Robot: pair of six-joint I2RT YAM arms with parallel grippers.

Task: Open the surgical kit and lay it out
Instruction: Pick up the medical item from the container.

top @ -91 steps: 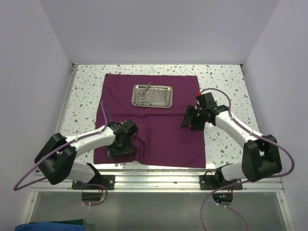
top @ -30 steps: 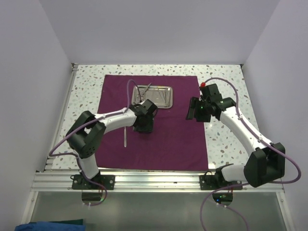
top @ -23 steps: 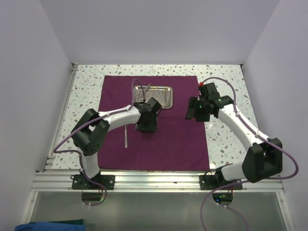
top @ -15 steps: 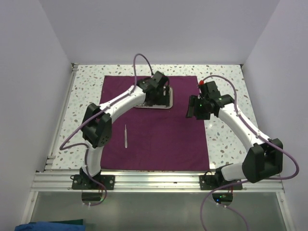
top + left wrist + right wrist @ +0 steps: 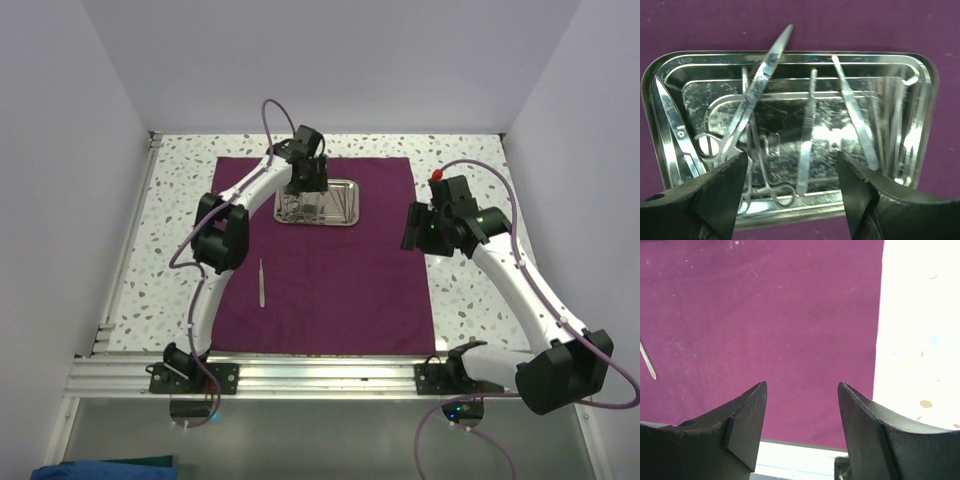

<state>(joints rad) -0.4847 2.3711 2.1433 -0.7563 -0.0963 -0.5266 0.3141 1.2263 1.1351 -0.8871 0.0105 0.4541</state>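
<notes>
Starting at the near edge: the maroon cloth (image 5: 340, 310) lies opened out flat on the speckled table (image 5: 470, 300). Its near half carries only one pair of tweezers (image 5: 262, 282), lying near-to-far at about 7 o'clock from the tray, well apart from both grippers.

Moving up, the right gripper (image 5: 416, 230) hangs over the cloth's right edge, roughly 4 o'clock from the tray. Its wrist camera shows the jaws spread wide and both fingers (image 5: 747, 415) bare. Only purple cloth (image 5: 765, 315) lies between them, with white table (image 5: 915, 315) off at 3 o'clock. The tweezers' tip (image 5: 646, 360) just pokes in at 9 o'clock, far outside the jaws.

Further out, the steel tray (image 5: 340, 205) sits on the cloth's far half, and the left gripper (image 5: 303, 190) is right above its left part. Jaws wide here too, holding nothing. In the wrist view the two fingers (image 5: 715, 195) frame the near rim of the tray (image 5: 865, 54). The forceps (image 5: 762, 160) and a slim straight instrument (image 5: 807, 130) lie in the gap below them. Whether the fingertips touch anything, I can't tell. One pair of scissors (image 5: 757, 87) lies tilted, its blade tip over the far rim at 12 o'clock. The second scissors (image 5: 672, 132) hug the wall at 9 o'clock, ribbed tweezers (image 5: 855, 120) slant at 2 o'clock, and the thin pieces at 3 o'clock are lost in glare.
</notes>
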